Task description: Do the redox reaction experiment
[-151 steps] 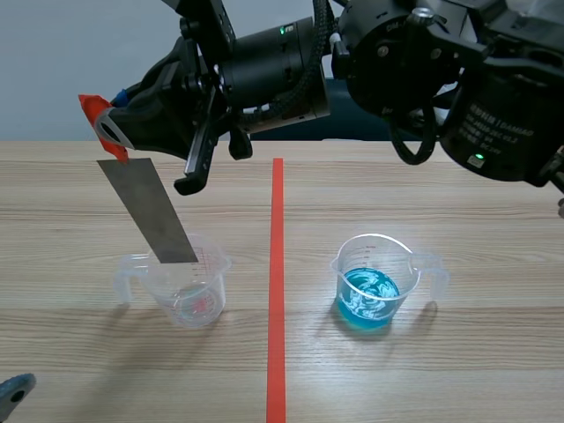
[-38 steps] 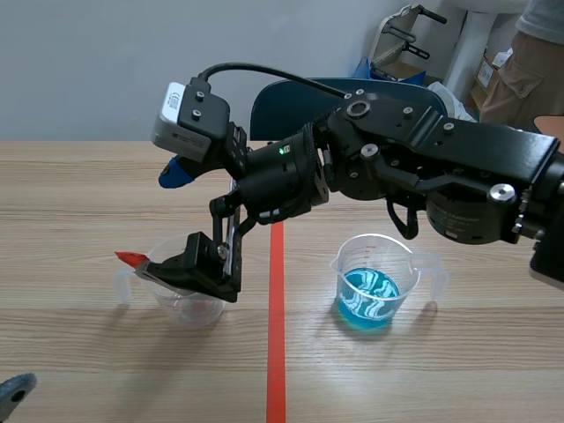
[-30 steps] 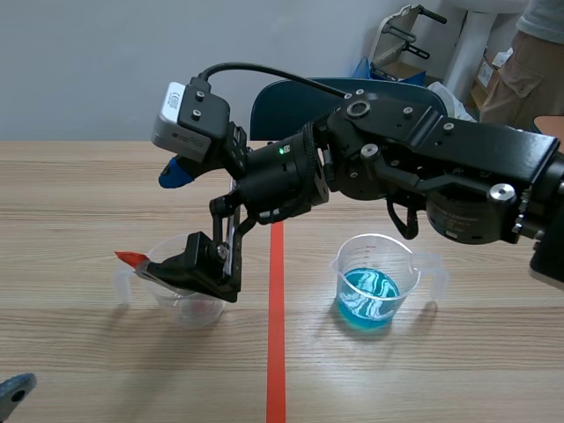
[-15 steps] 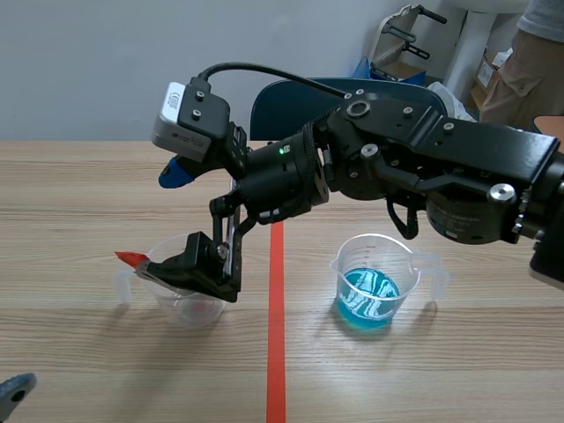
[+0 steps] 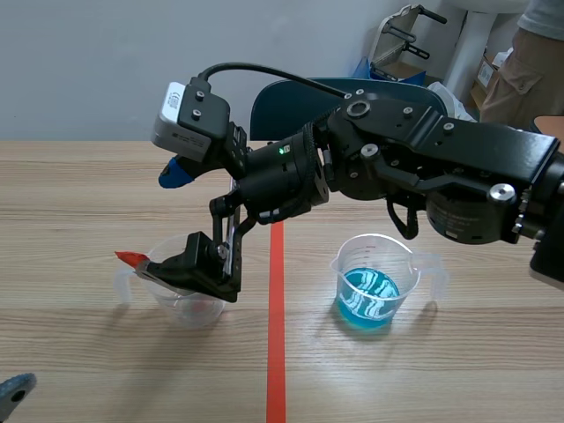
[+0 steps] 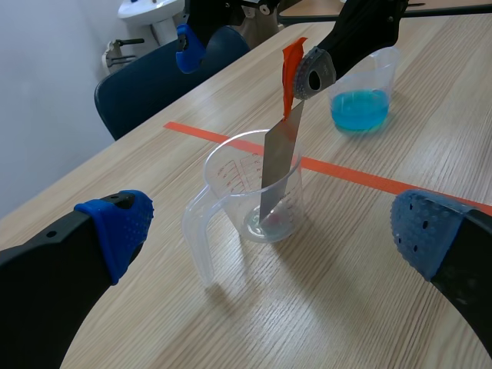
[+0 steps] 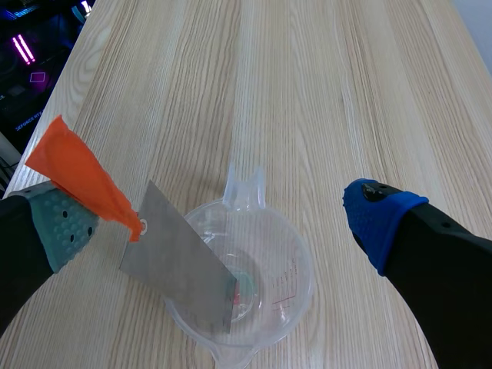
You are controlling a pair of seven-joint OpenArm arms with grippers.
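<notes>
Now — strip (image 7: 178, 265) leans in beaker (image 7: 296, 292).

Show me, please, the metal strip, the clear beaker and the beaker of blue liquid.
metal strip (image 6: 279, 165): left wrist view, middle of the blade.
clear beaker (image 6: 196, 242): left wrist view, handle.
beaker of blue liquid (image 5: 368, 298): scene view, front wall.

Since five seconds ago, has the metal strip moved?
Yes, down. The metal strip dropped: its orange top was high above the clear cup; now it sits near the rim.
</notes>
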